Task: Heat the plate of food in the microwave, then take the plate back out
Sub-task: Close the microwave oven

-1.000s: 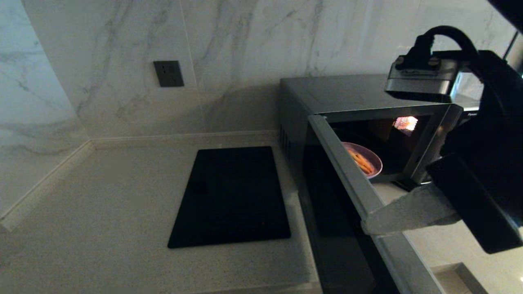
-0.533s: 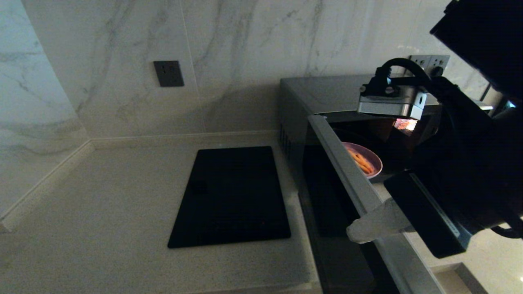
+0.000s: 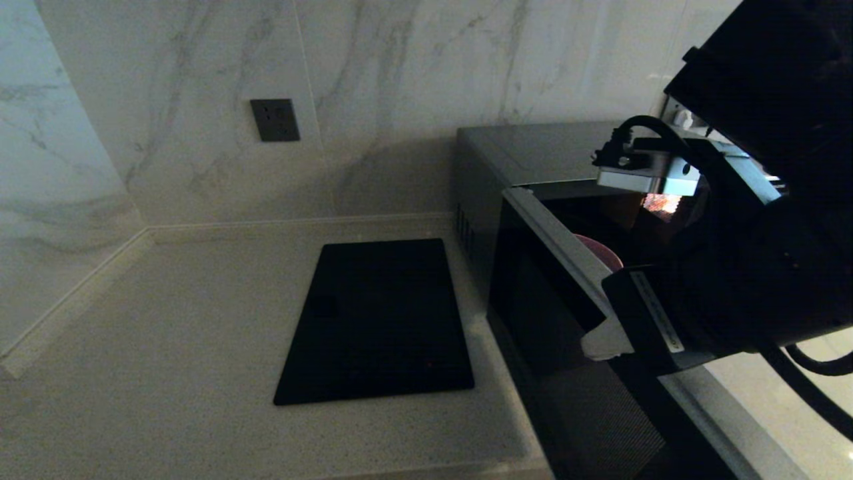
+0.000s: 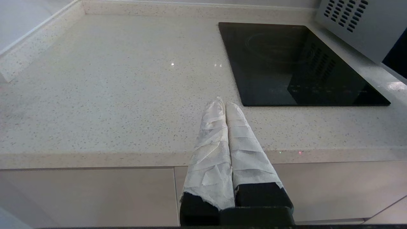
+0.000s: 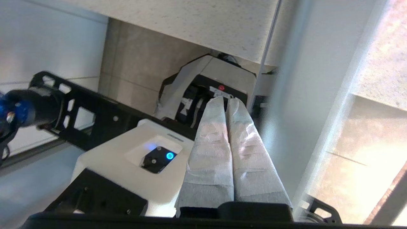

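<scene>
I am shutting the microwave (image 3: 513,157) door (image 3: 553,287) with my right gripper (image 3: 603,341). Its 2 wrapped fingers (image 5: 229,140) are clenched together with nothing between them, and they reach over the door's top edge and lie on its outer side; I cannot tell from the head view whether they press it or only sit beside it. The door stands partly open, swung out toward me on its hinge at the microwave's left. The plate of food (image 3: 600,250) sits inside the lit cavity, only a sliver of its pink rim showing past the door's top edge.

To do this well, I judge I should push on the outer glass face near the free edge, follow the door's arc instead of driving straight, and go on until the latch catches. Since my fingers reach over the edge, they must come clear of it before the gap narrows, or they get pinched between door and frame.

For room: the cavity mouth is crowded by my own right arm, and the counter edge runs just under the door's swing. The black glass cooktop (image 3: 380,320) lies flat just left of the microwave. My left gripper (image 4: 224,106), fingers pressed together and empty, hangs off the counter's (image 4: 111,95) front edge, well apart from the door.
</scene>
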Controlling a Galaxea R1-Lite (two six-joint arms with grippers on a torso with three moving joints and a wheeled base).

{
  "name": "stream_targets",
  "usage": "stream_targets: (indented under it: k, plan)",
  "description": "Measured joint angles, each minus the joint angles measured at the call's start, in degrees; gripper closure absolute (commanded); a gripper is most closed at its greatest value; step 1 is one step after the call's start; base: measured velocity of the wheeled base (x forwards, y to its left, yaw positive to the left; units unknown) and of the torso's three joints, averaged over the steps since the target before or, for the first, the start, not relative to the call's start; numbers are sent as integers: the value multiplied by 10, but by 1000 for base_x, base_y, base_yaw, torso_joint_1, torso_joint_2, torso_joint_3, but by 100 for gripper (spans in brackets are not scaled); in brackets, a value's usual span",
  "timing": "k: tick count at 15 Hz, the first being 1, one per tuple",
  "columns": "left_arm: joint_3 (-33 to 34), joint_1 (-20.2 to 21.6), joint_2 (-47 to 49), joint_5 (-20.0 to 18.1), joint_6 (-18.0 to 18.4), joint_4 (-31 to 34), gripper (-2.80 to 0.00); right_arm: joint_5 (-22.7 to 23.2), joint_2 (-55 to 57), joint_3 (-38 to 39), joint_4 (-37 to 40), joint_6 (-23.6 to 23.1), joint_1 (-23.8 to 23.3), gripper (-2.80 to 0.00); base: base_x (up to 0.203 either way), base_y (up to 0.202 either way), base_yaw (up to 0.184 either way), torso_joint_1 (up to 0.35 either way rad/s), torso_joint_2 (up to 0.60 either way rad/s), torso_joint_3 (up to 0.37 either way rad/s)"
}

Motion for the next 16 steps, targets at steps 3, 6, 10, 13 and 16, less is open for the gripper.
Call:
stream_targets:
  k: [3, 6, 10, 13, 16]
  plan:
    - [0, 0, 0, 0, 0, 0, 0, -12, 2, 1, 10, 32, -10, 0, 0, 0, 0, 0, 0, 0]
    - [0, 0, 0, 0, 0, 0, 0, -38, 8, 2, 24, 62, -26, 0, 0, 0, 0, 0, 0, 0]
    - [0, 0, 0, 0, 0, 0, 0, -48, 11, 8, 24, 73, -62, 0, 0, 0, 0, 0, 0, 0]
    - [0, 0, 0, 0, 0, 0, 0, -50, 10, 12, 24, 73, -89, 0, 0, 0, 0, 0, 0, 0]
    - [0, 0, 0, 0, 0, 0, 0, -50, 8, 12, 24, 72, -116, 0, 0, 0, 0, 0, 0, 0]
